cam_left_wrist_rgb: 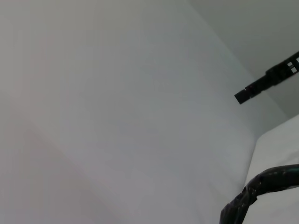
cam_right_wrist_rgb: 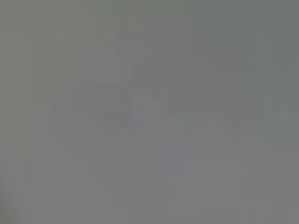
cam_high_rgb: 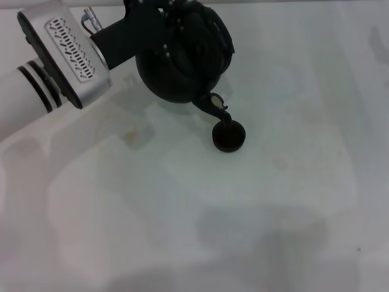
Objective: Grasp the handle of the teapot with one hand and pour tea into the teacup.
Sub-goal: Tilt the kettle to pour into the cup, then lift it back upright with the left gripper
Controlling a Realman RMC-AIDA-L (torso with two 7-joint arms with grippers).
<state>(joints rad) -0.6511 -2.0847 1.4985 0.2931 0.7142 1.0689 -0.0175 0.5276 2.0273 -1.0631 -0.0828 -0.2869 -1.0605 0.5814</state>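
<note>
In the head view the matte-black teapot (cam_high_rgb: 182,64) hangs above the white table, tipped forward. Its short spout (cam_high_rgb: 214,104) points down at the rim of the tiny dark teacup (cam_high_rgb: 229,136), which stands on the table just below. My left gripper (cam_high_rgb: 163,23) reaches in from the upper left and is shut on the handle at the pot's top; the fingers merge with the dark pot. In the left wrist view a piece of the wrapped dark handle (cam_left_wrist_rgb: 266,184) curves in at one corner. The right gripper is out of view.
The white table (cam_high_rgb: 261,219) spreads around the cup. A faint tan stain (cam_high_rgb: 130,135) lies left of the cup. A black ribbed bar (cam_left_wrist_rgb: 266,83) juts into the left wrist view. The right wrist view shows only a plain grey surface.
</note>
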